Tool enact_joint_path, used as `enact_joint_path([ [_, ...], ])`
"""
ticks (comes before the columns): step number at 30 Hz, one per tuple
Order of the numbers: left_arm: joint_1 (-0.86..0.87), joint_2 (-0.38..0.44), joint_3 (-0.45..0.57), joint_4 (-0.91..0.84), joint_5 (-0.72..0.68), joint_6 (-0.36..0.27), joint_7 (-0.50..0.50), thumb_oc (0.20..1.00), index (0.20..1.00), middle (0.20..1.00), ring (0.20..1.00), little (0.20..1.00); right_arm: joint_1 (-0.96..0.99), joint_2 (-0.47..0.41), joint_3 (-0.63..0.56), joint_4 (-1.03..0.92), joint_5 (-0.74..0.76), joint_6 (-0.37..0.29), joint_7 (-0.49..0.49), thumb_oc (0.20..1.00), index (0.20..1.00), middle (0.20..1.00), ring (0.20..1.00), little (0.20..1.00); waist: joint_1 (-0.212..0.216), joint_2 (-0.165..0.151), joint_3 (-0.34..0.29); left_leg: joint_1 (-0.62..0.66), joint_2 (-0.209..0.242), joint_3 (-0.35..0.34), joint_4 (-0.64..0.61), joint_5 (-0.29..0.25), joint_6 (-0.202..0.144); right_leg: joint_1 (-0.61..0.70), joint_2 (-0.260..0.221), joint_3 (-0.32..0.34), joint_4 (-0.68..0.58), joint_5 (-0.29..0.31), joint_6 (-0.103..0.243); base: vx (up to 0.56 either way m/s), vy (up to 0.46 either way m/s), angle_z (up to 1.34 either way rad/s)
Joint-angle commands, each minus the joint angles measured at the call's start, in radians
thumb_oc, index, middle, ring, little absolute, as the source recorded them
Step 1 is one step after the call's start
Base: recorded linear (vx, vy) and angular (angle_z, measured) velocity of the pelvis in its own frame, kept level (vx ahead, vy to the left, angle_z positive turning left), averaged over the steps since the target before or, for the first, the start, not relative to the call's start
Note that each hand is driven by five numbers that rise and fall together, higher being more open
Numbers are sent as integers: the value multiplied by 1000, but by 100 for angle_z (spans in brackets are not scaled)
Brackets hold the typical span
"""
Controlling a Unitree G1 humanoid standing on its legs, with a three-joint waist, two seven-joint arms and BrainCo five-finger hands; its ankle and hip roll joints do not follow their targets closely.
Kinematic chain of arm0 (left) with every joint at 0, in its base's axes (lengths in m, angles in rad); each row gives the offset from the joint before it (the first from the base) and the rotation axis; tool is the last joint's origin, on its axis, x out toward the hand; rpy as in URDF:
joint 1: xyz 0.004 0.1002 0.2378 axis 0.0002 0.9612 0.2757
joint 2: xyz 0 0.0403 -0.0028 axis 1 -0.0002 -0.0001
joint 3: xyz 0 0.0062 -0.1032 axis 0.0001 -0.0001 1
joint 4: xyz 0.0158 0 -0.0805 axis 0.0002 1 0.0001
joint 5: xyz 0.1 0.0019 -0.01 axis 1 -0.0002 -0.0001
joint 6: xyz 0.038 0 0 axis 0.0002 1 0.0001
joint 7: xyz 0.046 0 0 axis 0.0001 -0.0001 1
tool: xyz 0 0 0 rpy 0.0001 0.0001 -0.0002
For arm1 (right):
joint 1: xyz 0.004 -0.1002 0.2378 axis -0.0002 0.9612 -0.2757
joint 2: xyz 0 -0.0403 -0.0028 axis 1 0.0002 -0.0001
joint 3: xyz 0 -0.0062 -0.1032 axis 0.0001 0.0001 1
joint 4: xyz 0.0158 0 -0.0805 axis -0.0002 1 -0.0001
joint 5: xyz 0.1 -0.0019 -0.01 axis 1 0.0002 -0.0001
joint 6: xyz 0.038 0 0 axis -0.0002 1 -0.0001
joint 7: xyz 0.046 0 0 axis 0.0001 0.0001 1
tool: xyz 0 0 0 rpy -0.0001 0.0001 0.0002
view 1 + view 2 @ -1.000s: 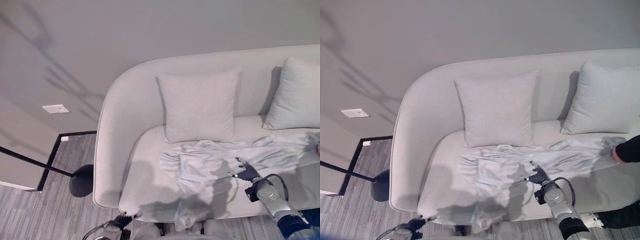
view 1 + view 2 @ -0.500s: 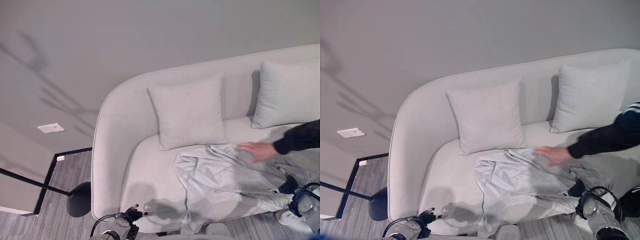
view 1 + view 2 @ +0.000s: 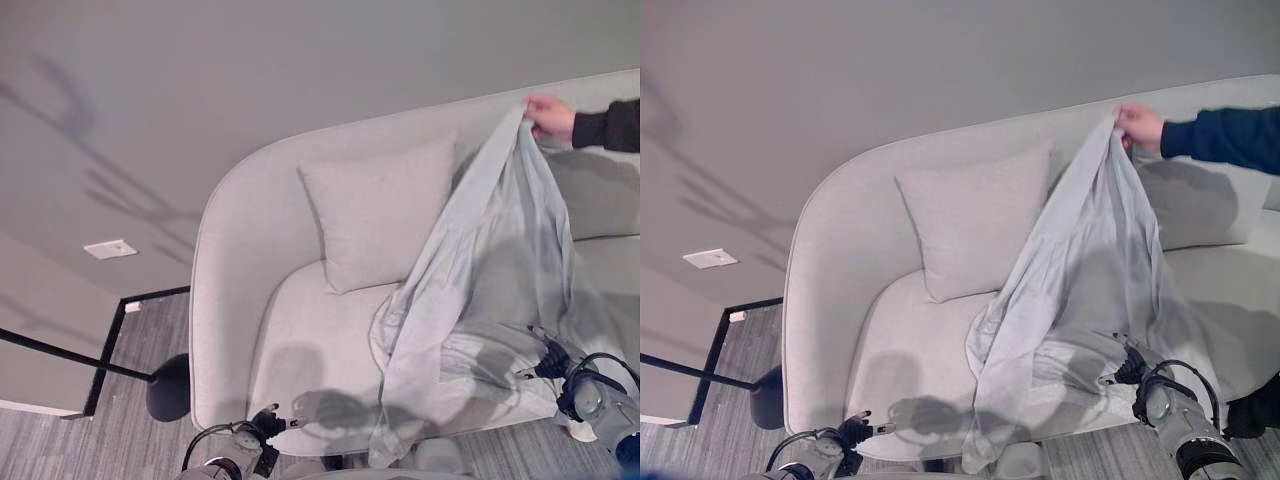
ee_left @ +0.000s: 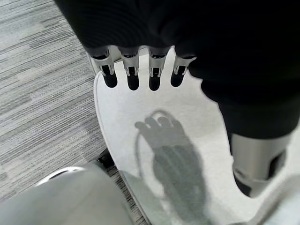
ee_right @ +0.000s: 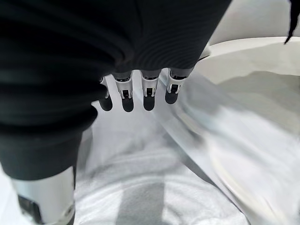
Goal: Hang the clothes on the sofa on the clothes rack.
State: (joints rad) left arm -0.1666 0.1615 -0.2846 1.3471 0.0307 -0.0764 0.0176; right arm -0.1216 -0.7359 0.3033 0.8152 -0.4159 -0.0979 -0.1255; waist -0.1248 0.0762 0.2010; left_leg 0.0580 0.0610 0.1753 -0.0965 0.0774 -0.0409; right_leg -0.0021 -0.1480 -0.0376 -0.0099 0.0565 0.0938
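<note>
- Pale grey cloth, a thin shirt (image 3: pixel 480 270), hangs stretched upward over the sofa (image 3: pixel 300 340); its top is pinched in a person's hand (image 3: pixel 548 117) near the top of the sofa's backrest, and the sleeve (image 3: pixel 1225 135) behind that hand is dark.
- From that raised point the shirt fans down across the seat, and its lower edge spills over the front rim of the sofa and dangles toward the floor (image 3: pixel 60 440).
- 1 square cushion (image 3: pixel 380 210) leans against the backrest just beside the hanging cloth; a second cushion (image 3: pixel 1190 205) sits partly hidden behind the shirt, farther to the right.
- Right hand (image 3: pixel 548 362) is low at the front of the seat, at the lower folds of the shirt; in the right wrist view its fingers (image 5: pixel 149 96) are straight and spread above the crumpled cloth, curled round nothing, and the thumb (image 5: pixel 44 204) stands apart.
- Left hand (image 3: pixel 262 428) is by the sofa's front left corner; in the left wrist view its fingers (image 4: pixel 132 75) are extended over the bare pale seat edge, holding nothing.
- Left of the sofa, a black rod (image 3: pixel 70 350) slants down to a round black base (image 3: pixel 168 388) on the grey wood-look floor.
- Grey wall (image 3: pixel 250 60) rises behind the sofa, with a small white plate (image 3: pixel 110 248) low on it.
</note>
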Motion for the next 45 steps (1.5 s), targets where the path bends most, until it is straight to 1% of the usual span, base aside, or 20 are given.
enact_joint_path([
  [1, -82, -10, -13, 32, 40, -18, 16, 1000, 1000, 1000, 1000, 1000, -107, -28, 0, -15, -14, -19, -21, 1000, 1000, 1000, 1000, 1000, 13, 22, 37, 60, -26, -60, 9, -96, -9, 13, -3, 25, 166, 12, -58, 0, 0, 0],
  [8, -76, -12, -1, 41, 35, -18, 23, 1000, 1000, 1000, 1000, 1000, -113, -7, 9, 36, -8, -15, -37, 1000, 1000, 1000, 1000, 1000, 14, 20, 34, 70, -23, -62, 9, -101, -11, 15, -2, 27, 173, 12, -55, 0, 0, 0],
  [14, -72, -17, -12, 58, 40, -19, 28, 1000, 1000, 1000, 1000, 1000, -29, 19, -108, 55, 62, 3, -79, 1000, 1000, 1000, 1000, 1000, -2, 18, 32, 79, -24, -61, 9, -101, -10, 12, 0, 31, 189, 12, -54, 0, 5, 0],
  [20, -73, -18, -17, 76, 40, -15, 39, 1000, 1000, 1000, 1000, 1000, 23, 40, -177, 22, 84, 22, -87, 1000, 1000, 1000, 1000, 1000, -36, 60, 113, 140, 22, -16, 9, -95, -9, -69, 37, -36, 472, -34, -48, 18, 13, -31],
  [21, -67, -5, -15, 82, 45, -16, 38, 1000, 1000, 1000, 1000, 1000, 13, 62, -167, 18, 81, 26, -80, 1000, 1000, 1000, 1000, 1000, -20, 51, 110, 148, 31, 6, 9, -93, -19, -38, -26, -76, 429, -46, -53, 113, -106, -104],
  [22, -67, -5, -15, 82, 45, -16, 38, 1000, 1000, 1000, 1000, 1000, 13, 62, -167, 18, 81, 26, -80, 1000, 1000, 1000, 1000, 1000, -21, 51, 111, 149, 31, 5, 9, -94, -19, -37, -26, -76, 429, -46, -53, 103, -419, -102],
  [23, -81, 16, 9, 89, 45, -7, 40, 1000, 1000, 1000, 1000, 1000, -30, 92, -138, 36, 89, 30, -65, 1000, 1000, 1000, 1000, 1000, 17, 37, 77, 125, 77, 25, 9, -100, -50, -4, -182, -117, 250, -32, -51, 18, -317, -56],
  [24, -82, 17, 10, 88, 45, -6, 40, 1000, 1000, 1000, 1000, 1000, -32, 93, -137, 38, 89, 29, -66, 1000, 1000, 1000, 1000, 1000, 16, 36, 76, 120, 76, 24, 9, -94, -48, -5, -182, -119, 241, -22, -52, 94, -540, -78],
  [26, -97, 31, 18, 85, 42, -5, 40, 1000, 1000, 1000, 1000, 1000, -48, 105, -125, 47, 94, 39, -63, 1000, 1000, 1000, 1000, 1000, 25, 25, 63, 101, 100, 17, 9, -88, -66, 4, -259, -103, 128, -15, -45, 82, -347, -48],
  [27, -104, 45, 31, 78, 38, -5, 43, 1000, 1000, 1000, 1000, 1000, -58, 118, -116, 58, 96, 58, -63, 1000, 1000, 1000, 1000, 1000, 38, 13, 60, 92, 130, 16, 9, -84, -80, 7, -334, -71, 69, 0, -36, 80, -393, -24],
  [29, -101, 74, 41, 75, 25, -5, 49, 1000, 1000, 1000, 1000, 1000, -59, 118, -103, 77, 107, 71, -67, 1000, 1000, 1000, 1000, 1000, 56, -16, 58, 74, 167, 2, 9, -78, -78, 4, -370, 45, 85, 10, -18, 102, -654, -19],
  [31, -91, 103, 89, 91, -13, 1, 64, 1000, 1000, 1000, 1000, 1000, -46, 121, -100, 86, 115, 70, -70, 1000, 1000, 1000, 1000, 1000, 86, -50, 39, 31, 228, -41, 9, -64, -82, 30, -304, 43, 107, -4, 4, 59, -856, 54],
  [33, -74, 100, 114, 84, -9, 12, 72, 1000, 1000, 1000, 1000, 1000, -60, 86, -90, 74, 110, 73, -76, 1000, 1000, 1000, 1000, 1000, 90, -17, 47, -56, 310, -94, 9, -1, -71, 27, -138, 19, 118, -23, 4, 49, -879, 112],
  [34, -78, 103, 106, 82, -1, 14, 74, 1000, 1000, 1000, 1000, 1000, -65, 77, -96, 76, 113, 74, -81, 1000, 1000, 1000, 1000, 1000, 87, -14, 49, -73, 317, -90, 9, -1, -69, 40, -113, 9, 95, -31, 1, 2, -750, 86],
  [35, -97, 100, 78, 66, 16, 11, 79, 1000, 1000, 1000, 1000, 1000, -100, 42, -123, 90, 131, 80, -119, 1000, 1000, 1000, 1000, 1000, 74, -27, 90, -127, 312, -25, 9, -25, -77, 58, -94, -25, 76, -24, 0, -2, -512, 89],
  [38, -106, 87, 103, 67, 26, 11, 74, 1000, 1000, 1000, 1000, 1000, -150, 44, -113, 100, 146, 82, -136, 1000, 1000, 1000, 1000, 1000, 72, -13, 127, -67, 275, -61, 24, -2, -73, 64, -63, -11, 68, -11, -11, -53, -283, 91],
  [39, -115, 77, 134, 78, 17, 15, 77, 1000, 1000, 1000, 1000, 1000, -188, 57, -79, 93, 153, 81, -132, 1000, 1000, 1000, 1000, 1000, 68, -9, 122, -33, 216, -73, 94, -31, -64, 35, -21, 4, 42, -2, -28, -94, -258, -98],
  [42, -107, 71, 101, 76, 18, 9, 77, 1000, 1000, 1000, 1000, 1000, -186, 76, -55, 94, 155, 77, -114, 1000, 1000, 1000, 1000, 1000, 43, 10, 71, 43, 137, -24, 94, -40, -39, 12, 29, -22, 2, -1, -45, -49, -228, -34],
  [43, -103, 61, 56, 71, 30, 5, 70, 1000, 1000, 1000, 1000, 1000, -151, 79, -80, 84, 162, 75, -106, 1000, 1000, 1000, 1000, 1000, 5, 33, 37, 115, 138, 46, 19, -44, -31, 12, 41, -63, -12, -2, -43, 47, -108, 56],
  [45, -83, 45, 38, 67, 34, 4, 59, 1000, 1000, 1000, 1000, 1000, -103, 92, -108, 72, 161, 75, -97, 1000, 1000, 1000, 1000, 1000, -13, 41, 15, 139, 137, 24, 9, -47, -27, 35, 48, -77, -34, 0, -43, 77, -57, 123],
])
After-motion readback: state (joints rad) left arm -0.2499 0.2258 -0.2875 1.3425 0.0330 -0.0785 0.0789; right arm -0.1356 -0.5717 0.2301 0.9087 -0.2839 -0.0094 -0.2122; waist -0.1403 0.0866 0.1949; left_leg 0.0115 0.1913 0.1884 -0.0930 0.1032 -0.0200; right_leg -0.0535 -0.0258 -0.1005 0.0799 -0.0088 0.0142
